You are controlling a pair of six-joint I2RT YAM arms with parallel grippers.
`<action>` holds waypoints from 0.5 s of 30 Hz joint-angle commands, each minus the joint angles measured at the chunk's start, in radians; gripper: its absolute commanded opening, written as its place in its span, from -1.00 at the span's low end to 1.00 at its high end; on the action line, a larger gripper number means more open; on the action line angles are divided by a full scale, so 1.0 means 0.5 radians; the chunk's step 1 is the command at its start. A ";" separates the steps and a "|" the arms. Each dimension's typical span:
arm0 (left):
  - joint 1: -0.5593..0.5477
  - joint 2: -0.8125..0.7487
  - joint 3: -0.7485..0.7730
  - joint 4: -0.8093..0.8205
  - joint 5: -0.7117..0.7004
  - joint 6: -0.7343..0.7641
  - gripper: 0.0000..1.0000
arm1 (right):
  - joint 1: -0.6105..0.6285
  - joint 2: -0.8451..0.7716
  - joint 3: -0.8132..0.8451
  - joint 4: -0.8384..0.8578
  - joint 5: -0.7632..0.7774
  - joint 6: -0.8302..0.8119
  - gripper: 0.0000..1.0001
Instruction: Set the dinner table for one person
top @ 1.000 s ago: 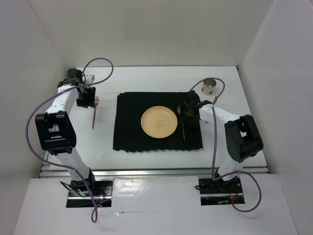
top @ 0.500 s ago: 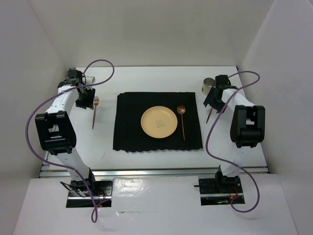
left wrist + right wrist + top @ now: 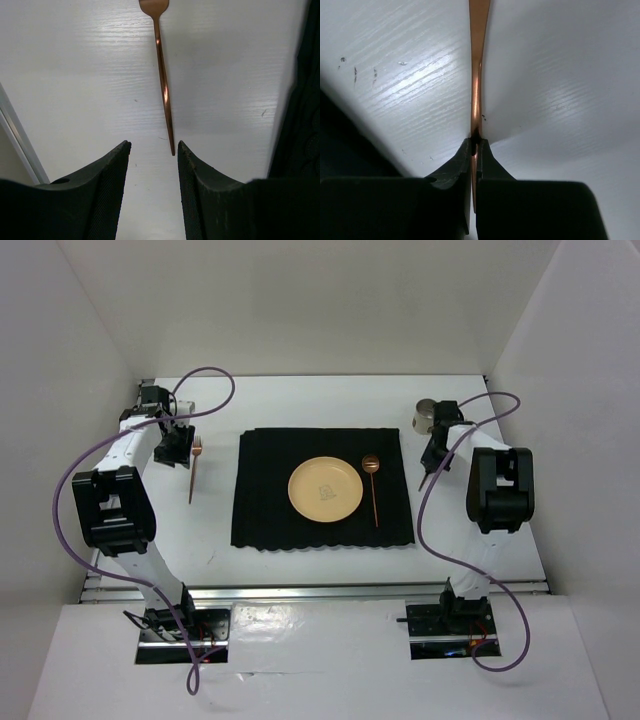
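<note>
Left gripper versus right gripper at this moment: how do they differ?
The left gripper is open, the right gripper shut. The left grips nothing, the copper fork lying ungripped on the dinner table, handle end by its fingertips; the right pinches a thin copper utensil. The left is left of the black mat, the right to its right. Both are over the white tabletop, off the mat.

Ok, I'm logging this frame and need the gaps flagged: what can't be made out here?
Right wrist view: the copper utensil pinched in the right tool runs off the top edge, so its type is unclear.
Top view: that utensil is tiny, partly under the tool.
Left wrist view: the fork has its head cut off by the top edge.
Top view: the plate has an emblem too small to read.
</note>
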 commanded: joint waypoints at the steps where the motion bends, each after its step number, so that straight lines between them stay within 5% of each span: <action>1: 0.008 -0.062 -0.027 -0.012 -0.010 0.051 0.01 | -0.008 -0.041 -0.132 -0.040 0.182 -0.027 -1.00; 9: 0.008 -0.025 -0.008 -0.012 0.009 0.051 0.01 | 0.092 -0.537 -0.243 -0.077 0.280 -0.119 -1.00; 15: 0.008 -0.025 0.010 -0.012 0.009 0.051 0.01 | 0.583 -0.719 -0.414 -0.096 0.330 -0.257 -1.00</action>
